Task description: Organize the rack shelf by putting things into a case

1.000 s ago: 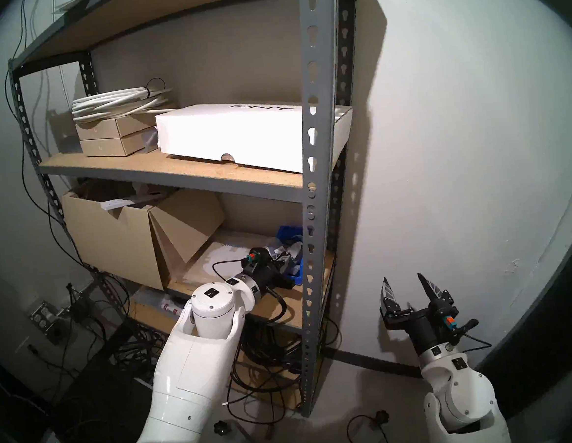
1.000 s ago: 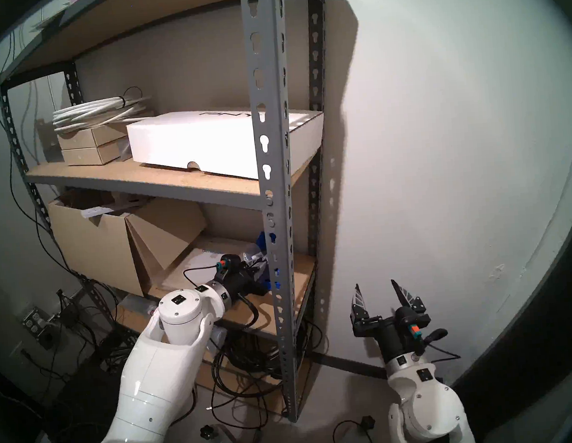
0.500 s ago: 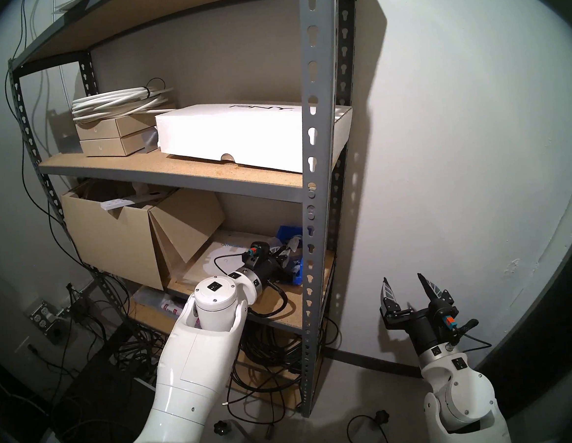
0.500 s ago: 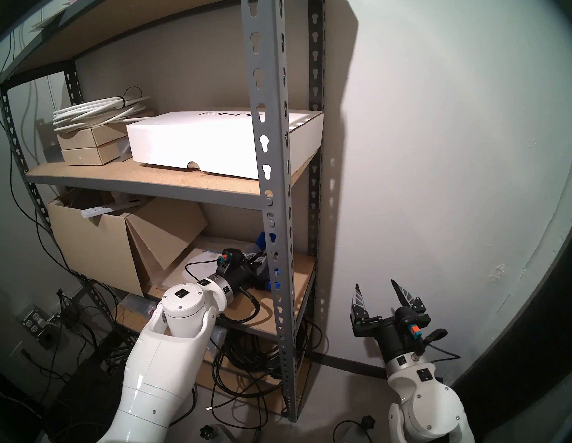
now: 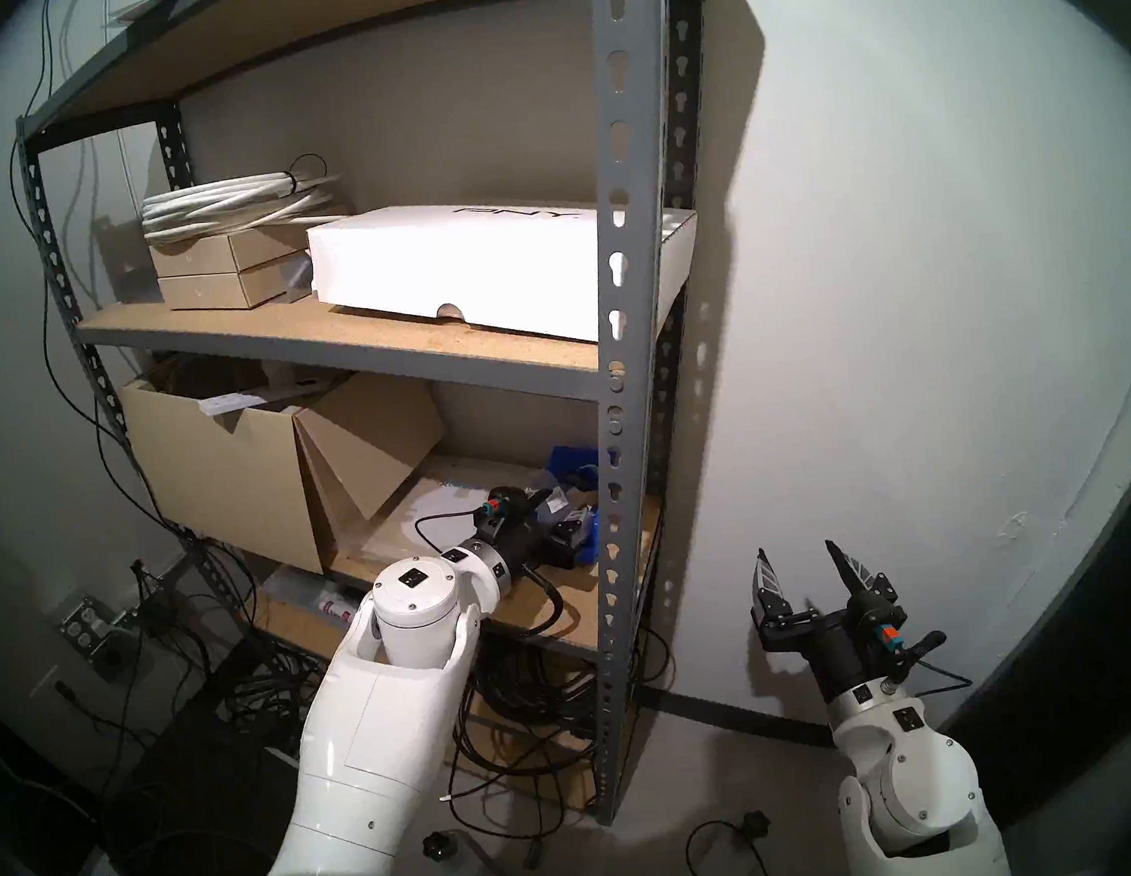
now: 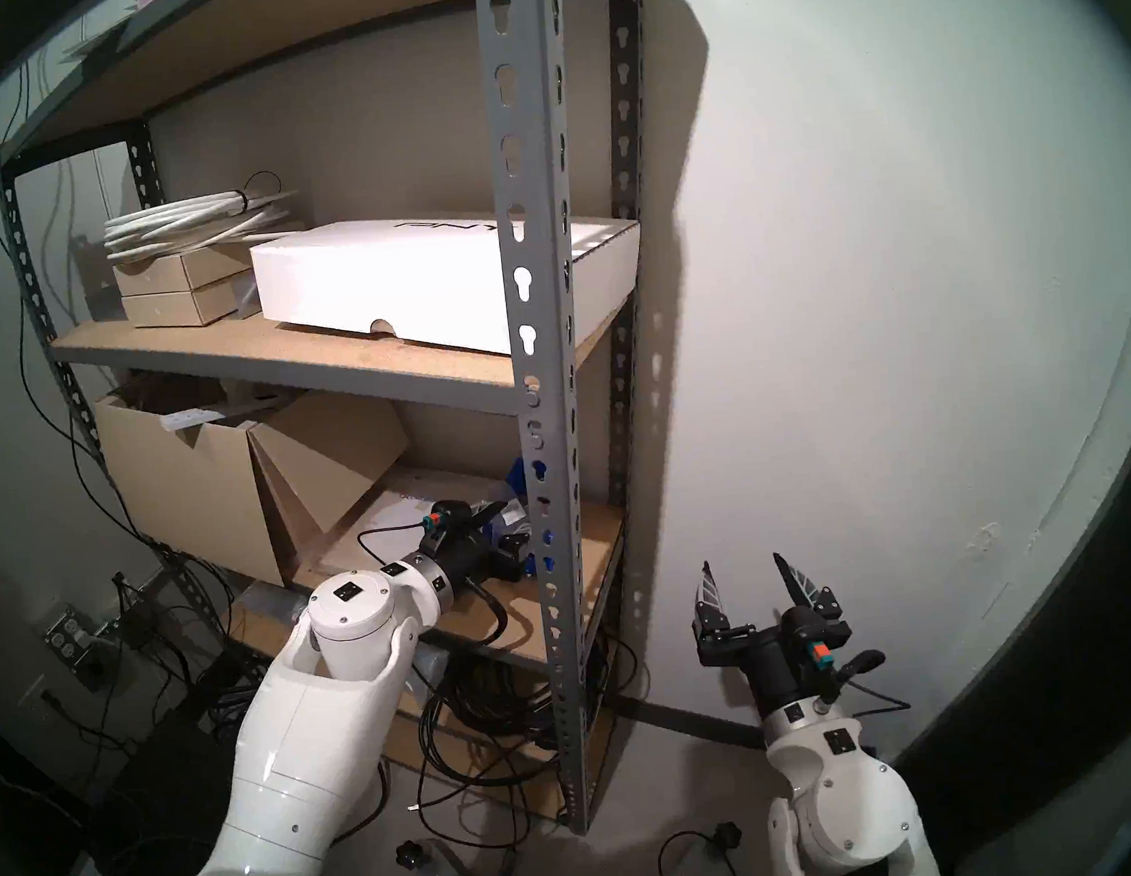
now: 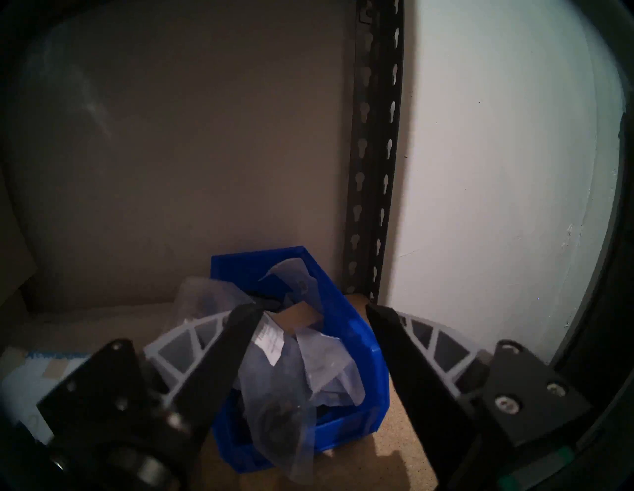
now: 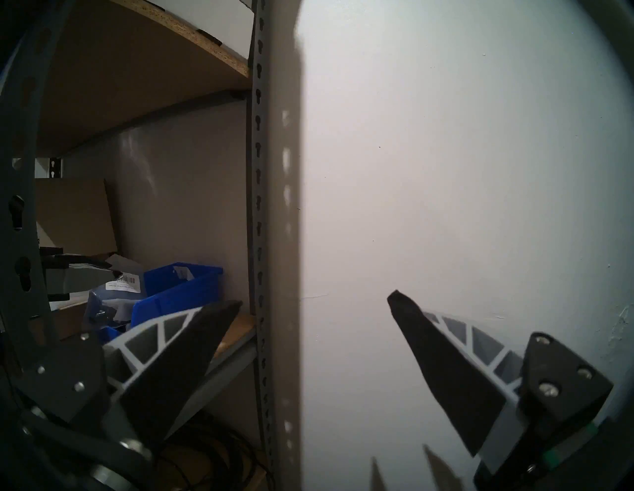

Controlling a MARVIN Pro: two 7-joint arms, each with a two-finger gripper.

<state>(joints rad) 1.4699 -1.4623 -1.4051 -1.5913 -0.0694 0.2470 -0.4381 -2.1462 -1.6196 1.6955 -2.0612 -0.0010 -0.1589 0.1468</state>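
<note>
The grey rack shelf (image 5: pixel 618 355) carries the blue case (image 7: pixel 346 329) at the right end of its lower board. Clear bags with white labels (image 7: pixel 271 343) fill the case and spill over its front lip. My left gripper (image 7: pixel 310 310) hovers open just in front of and above the case, its fingers (image 7: pixel 236 339) straddling the bags without pinching any. In the head view the left gripper (image 5: pixel 565 511) sits beside the case (image 5: pixel 568 461). My right gripper (image 5: pixel 798 554) stands open outside the rack, by the wall, with nothing in it; its wrist view also catches the case (image 8: pixel 182 288).
A large brown cardboard box (image 5: pixel 228 467) with an open flap fills the left of the same board, a flat tan box (image 5: pixel 420 516) lying beside it. A white box (image 5: pixel 455 267) rests on the board above. Black cables (image 5: pixel 536 699) pile up below.
My left gripper has opened and let go of a clear bag, which now lies in the blue case. The left wrist drew back slightly. The right arm has not moved.
</note>
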